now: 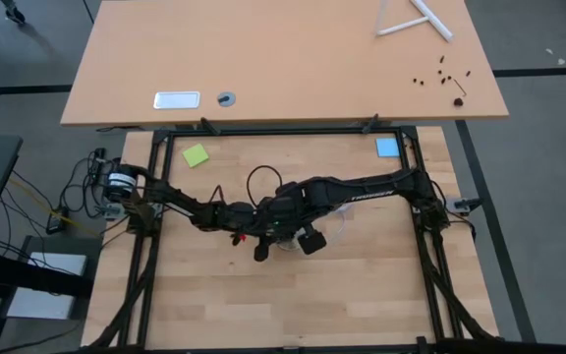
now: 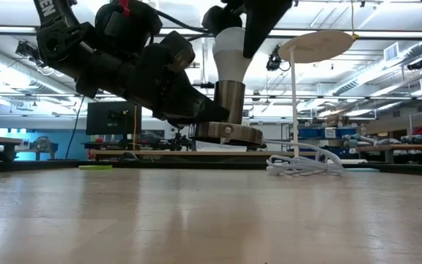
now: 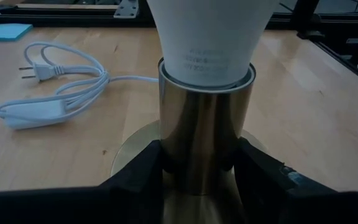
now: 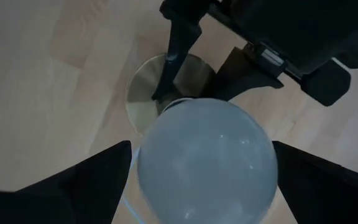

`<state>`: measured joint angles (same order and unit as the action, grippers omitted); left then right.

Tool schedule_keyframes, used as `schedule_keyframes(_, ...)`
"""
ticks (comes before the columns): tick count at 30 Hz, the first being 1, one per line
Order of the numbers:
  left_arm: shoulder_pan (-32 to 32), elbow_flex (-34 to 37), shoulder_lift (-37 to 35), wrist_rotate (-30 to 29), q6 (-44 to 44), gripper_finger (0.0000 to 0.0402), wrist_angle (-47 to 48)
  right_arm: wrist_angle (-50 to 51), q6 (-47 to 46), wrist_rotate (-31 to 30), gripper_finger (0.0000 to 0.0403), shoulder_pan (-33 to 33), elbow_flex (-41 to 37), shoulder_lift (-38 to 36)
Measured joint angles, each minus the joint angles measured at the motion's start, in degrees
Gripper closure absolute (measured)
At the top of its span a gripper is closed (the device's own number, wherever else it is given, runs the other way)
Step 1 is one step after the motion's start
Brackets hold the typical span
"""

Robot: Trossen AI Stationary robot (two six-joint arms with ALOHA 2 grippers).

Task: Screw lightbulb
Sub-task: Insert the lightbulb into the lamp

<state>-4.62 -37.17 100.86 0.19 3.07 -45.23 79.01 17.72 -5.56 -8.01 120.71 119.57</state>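
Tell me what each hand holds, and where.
Left hand clamps the socket by its metal cylinder. Right hand straddles the lightbulb at its round top; contact cannot be told.

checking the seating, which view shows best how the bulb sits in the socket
The left wrist view: the bulb drops into the metal socket, held by the left gripper. The low view shows it side-on, partly masked. The right wrist view shows only its dome; the high view hides it under the arms.

A green sticky note (image 1: 196, 155) and a blue sticky note (image 1: 387, 147) lie near the light wooden table's (image 1: 362, 295) far corners. A coiled white power cord (image 3: 48, 87) with its plug rests on the wood.
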Motion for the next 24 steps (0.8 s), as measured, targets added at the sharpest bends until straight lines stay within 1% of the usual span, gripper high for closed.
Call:
schedule_keyframes(7, -0.02, 0.00, 0.00, 0.00, -0.02, 0.0243, 0.11, -1.72, -1.34, -0.84, 0.0049, 0.00, -1.06, 0.07)
schedule_keyframes(15, -0.02, 0.00, -0.02, 0.02, -0.05, 0.0243, 0.13, -1.34, -4.49, -0.79, 0.0125, 0.04, -1.06, 0.07)
schedule_keyframes(21, -0.07, 0.00, -0.02, 0.37, 0.02, 0.0243, 0.15, -1.26, -10.77, 0.66, 0.0127, 0.04, -1.06, 0.07)
schedule_keyframes(24, -0.07, 0.00, -0.02, 0.34, 0.02, 0.0243, 0.10, -1.19, -16.78, 0.77, 0.0109, 0.04, -1.06, 0.07)
